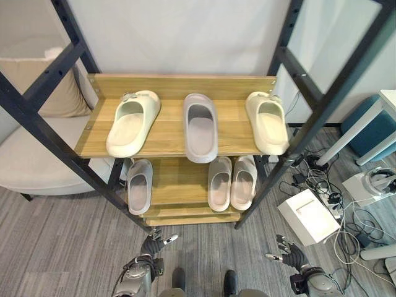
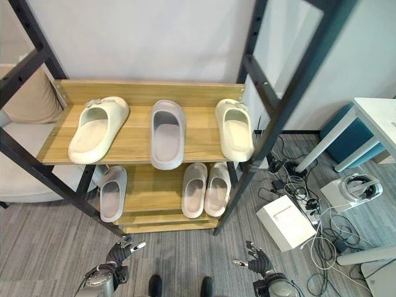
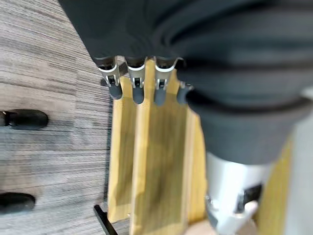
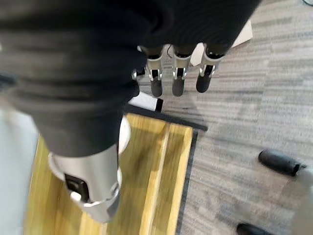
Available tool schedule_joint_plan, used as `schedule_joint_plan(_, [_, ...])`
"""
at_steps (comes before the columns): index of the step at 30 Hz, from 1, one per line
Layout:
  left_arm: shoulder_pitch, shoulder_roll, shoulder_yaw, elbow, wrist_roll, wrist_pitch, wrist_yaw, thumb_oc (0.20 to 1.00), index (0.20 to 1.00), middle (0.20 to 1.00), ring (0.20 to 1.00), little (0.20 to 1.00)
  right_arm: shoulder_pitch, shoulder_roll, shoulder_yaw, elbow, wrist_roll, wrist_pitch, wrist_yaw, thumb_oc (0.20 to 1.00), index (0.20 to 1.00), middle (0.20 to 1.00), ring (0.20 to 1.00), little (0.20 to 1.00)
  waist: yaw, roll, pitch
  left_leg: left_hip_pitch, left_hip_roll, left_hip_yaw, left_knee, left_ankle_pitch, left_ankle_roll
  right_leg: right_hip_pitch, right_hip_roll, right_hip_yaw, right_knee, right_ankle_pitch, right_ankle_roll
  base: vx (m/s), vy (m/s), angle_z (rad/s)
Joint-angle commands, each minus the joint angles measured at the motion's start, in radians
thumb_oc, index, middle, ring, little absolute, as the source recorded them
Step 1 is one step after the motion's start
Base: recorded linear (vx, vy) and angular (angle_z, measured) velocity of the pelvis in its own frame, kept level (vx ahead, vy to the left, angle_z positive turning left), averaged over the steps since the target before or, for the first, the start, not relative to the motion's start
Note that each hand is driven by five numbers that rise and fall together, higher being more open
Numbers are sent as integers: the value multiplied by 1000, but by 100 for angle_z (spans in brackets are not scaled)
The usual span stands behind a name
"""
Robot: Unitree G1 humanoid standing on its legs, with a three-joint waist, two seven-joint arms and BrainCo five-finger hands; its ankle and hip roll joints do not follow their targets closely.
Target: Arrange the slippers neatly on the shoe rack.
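A wooden shoe rack (image 1: 167, 133) in a black frame stands before me. On its top shelf lie a pale green slipper (image 1: 131, 121) at the left, a grey slipper (image 1: 200, 127) in the middle and a cream slipper (image 1: 267, 121) at the right. The lower shelf (image 1: 176, 185) carries one grey slipper (image 1: 139, 185) at the left and a pair of pale slippers (image 1: 231, 182) side by side at the right. My left hand (image 1: 153, 244) and right hand (image 1: 288, 251) hang low over the carpet in front of the rack, fingers relaxed, holding nothing.
A beige sofa (image 1: 37, 148) with a cushion sits left of the rack. At the right lie a white box (image 1: 307, 215), a tangle of cables (image 1: 322, 179), a power strip, a white table leg (image 1: 352, 133) and a teal stool (image 1: 371, 127).
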Motion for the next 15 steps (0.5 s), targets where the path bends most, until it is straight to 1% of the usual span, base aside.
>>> schedule_joint_plan(1, [-42,38,16,-19,11,-38,11,1000,1000,1000,1000,1000,-38,-17,28,-75,-50,-43,-2,1000,1000,1000,1000,1000,25,-15,17,-17,27,-10,101,-82,-29,-2,-142,-22,94,18,146,16,40,-19])
schedule_joint_plan(2, [-42,38,16,-18,12,-38,11,1000,1000,1000,1000,1000,-38,-17,28,-75,-50,-43,-2,1000,1000,1000,1000,1000,25,-15,17,-16,27,-9,101,-82,-29,-2,-142,-22,94,18,146,53,23,-9])
schedule_joint_plan(3, [-53,52,25,-29,18,-38,14,1000,1000,1000,1000,1000,-44,-48,47,-165,-150,-43,-13,1000,1000,1000,1000,1000,22,-20,17,-10,29,-14,97,-78,-31,0,-130,-25,68,14,141,54,-20,-21])
schedule_joint_plan(4, [-55,53,26,-27,24,-40,15,1000,1000,1000,1000,1000,-39,-61,48,-211,-173,-53,-8,1000,1000,1000,1000,1000,20,-21,16,-6,30,-16,95,-77,-32,7,-125,-21,60,12,138,54,-20,-19])
schedule_joint_plan(5, [-55,52,26,-27,24,-40,15,1000,1000,1000,1000,1000,-38,-61,48,-212,-173,-52,-8,1000,1000,1000,1000,1000,20,-21,17,-5,30,-17,95,-77,-32,8,-125,-21,60,12,138,42,-10,-5])
schedule_joint_plan(6, [-58,51,32,-28,27,-43,17,1000,1000,1000,1000,1000,-30,-79,45,-281,-196,-59,4,1000,1000,1000,1000,1000,17,-22,14,1,33,-17,92,-75,-35,19,-119,-17,49,4,136,80,-25,20])
schedule_joint_plan(7, [-69,46,41,-14,38,-41,13,1000,1000,1000,1000,1000,-1,-129,44,-447,-217,-77,38,1000,1000,1000,1000,1000,11,-24,5,17,40,-15,80,-72,-41,39,-107,-20,34,-14,132,104,-38,32])
schedule_joint_plan(8, [-68,43,45,-11,43,-40,13,1000,1000,1000,1000,1000,21,-161,31,-561,-208,-87,72,1000,1000,1000,1000,1000,6,-24,-1,22,43,-14,76,-71,-43,49,-103,-26,26,-25,130,110,-56,20])
schedule_joint_plan(9, [-74,38,53,14,60,-36,8,1000,1000,1000,1000,1000,64,-208,10,-716,-198,-105,115,1000,1000,1000,1000,1000,-6,-26,-10,34,46,-13,67,-69,-47,64,-98,-34,12,-35,129,71,-46,7])
schedule_joint_plan(11, [-73,34,57,22,76,-36,6,1000,1000,1000,1000,1000,116,-252,-38,-867,-175,-121,152,1000,1000,1000,1000,1000,-19,-22,-20,46,48,-14,57,-68,-51,79,-93,-38,-1,-41,128,49,-39,-6])
schedule_joint_plan(13, [-64,31,65,28,81,-39,5,1000,1000,1000,1000,1000,159,-277,-93,-985,-128,-141,172,1000,1000,1000,1000,1000,-34,-19,-31,59,51,-10,45,-65,-55,88,-88,-35,-11,-46,128,28,-34,-6])
schedule_joint_plan(15, [-55,27,69,19,80,-42,5,1000,1000,1000,1000,1000,188,-288,-136,-1041,-117,-149,169,1000,1000,1000,1000,1000,-46,-16,-40,69,55,-6,34,-62,-58,95,-83,-33,-19,-47,128,13,-34,-6])
